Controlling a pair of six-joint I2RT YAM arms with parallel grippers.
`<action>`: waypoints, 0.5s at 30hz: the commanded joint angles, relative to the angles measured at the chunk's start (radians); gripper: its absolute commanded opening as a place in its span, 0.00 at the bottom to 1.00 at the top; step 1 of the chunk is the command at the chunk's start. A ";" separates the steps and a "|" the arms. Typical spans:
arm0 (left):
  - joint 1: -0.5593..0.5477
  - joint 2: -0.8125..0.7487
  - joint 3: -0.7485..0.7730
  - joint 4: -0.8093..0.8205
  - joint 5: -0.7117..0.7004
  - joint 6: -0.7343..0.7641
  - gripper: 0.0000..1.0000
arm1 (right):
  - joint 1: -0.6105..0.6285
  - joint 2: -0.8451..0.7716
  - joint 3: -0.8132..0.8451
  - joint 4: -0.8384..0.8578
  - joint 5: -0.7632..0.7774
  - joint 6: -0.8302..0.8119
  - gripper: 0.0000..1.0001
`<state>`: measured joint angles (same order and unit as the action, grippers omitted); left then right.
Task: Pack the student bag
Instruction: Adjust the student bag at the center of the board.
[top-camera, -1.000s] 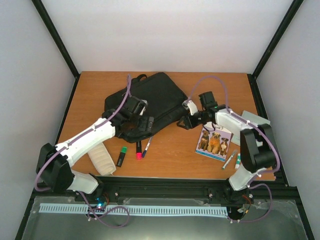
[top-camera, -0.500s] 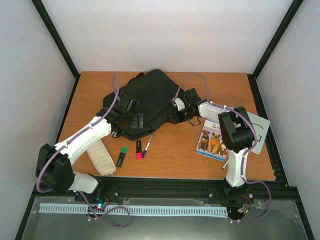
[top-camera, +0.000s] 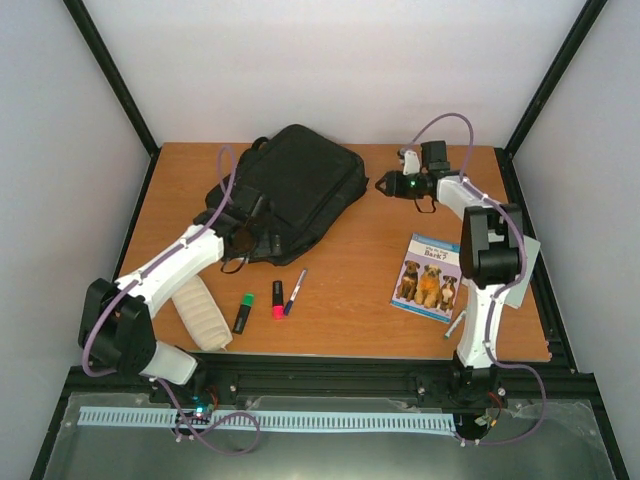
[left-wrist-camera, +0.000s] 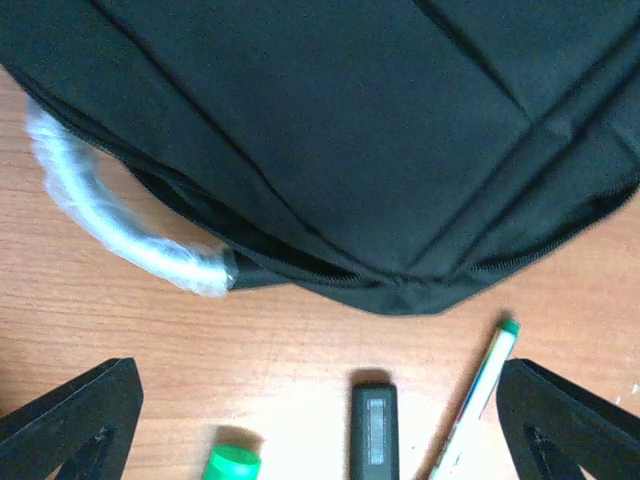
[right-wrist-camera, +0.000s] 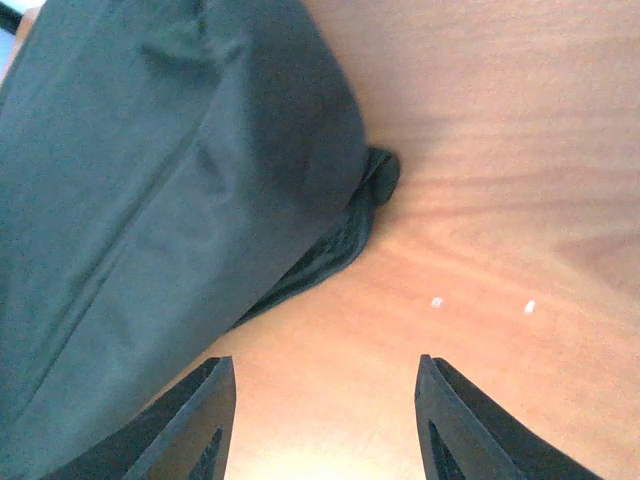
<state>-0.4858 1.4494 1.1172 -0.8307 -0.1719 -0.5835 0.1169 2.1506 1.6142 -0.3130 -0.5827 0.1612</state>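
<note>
Overhead, a large black student bag (top-camera: 290, 185) lies flat on a wooden table (top-camera: 350, 335), with one robot arm reaching toward each side of it.

The left gripper (top-camera: 250, 228) hovers at the bag's near edge. Its jaws are spread wide and hold nothing. Seen from its wrist camera, the bag lies ahead of the two dark fingers (left-wrist-camera: 75, 425). A loop handle wrapped in clear plastic (left-wrist-camera: 110, 215) curves out of the bag, ahead and to the left. Only wood and writing tools lie between the jaws. Close in, low between the fingers, lie three writing tools side by side: a green-capped highlighter (left-wrist-camera: 232, 465) toward the left finger, a black marker (left-wrist-camera: 373, 435) near the middle, and a white pen (left-wrist-camera: 480, 385) slanting toward the right finger. Behind this gripper, beside its arm, lies a whitish ribbed pouch (top-camera: 203, 315).

The right gripper (top-camera: 388, 183) is just beside the bag's far right corner. It is released, with its jaws partly apart and only table between them. From its wrist camera, the bag lies ahead and to the left, with a crumpled corner of fabric poking toward the middle. Whether the left finger touches the fabric cannot be told. Well behind this gripper, toward the arm's base, lies a booklet with three dogs on its cover (top-camera: 428, 277).
</note>
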 joint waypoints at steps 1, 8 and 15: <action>0.110 -0.041 0.004 0.081 0.000 -0.082 1.00 | 0.015 -0.179 -0.103 -0.052 -0.085 -0.032 0.51; 0.367 0.027 -0.027 0.216 0.133 -0.246 1.00 | 0.015 -0.515 -0.381 -0.109 -0.187 -0.176 0.56; 0.439 0.205 -0.056 0.403 0.304 -0.314 1.00 | 0.014 -0.794 -0.567 -0.219 -0.224 -0.406 0.59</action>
<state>-0.0505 1.5650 1.0607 -0.5652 0.0132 -0.8322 0.1307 1.4425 1.1187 -0.4534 -0.7628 -0.0944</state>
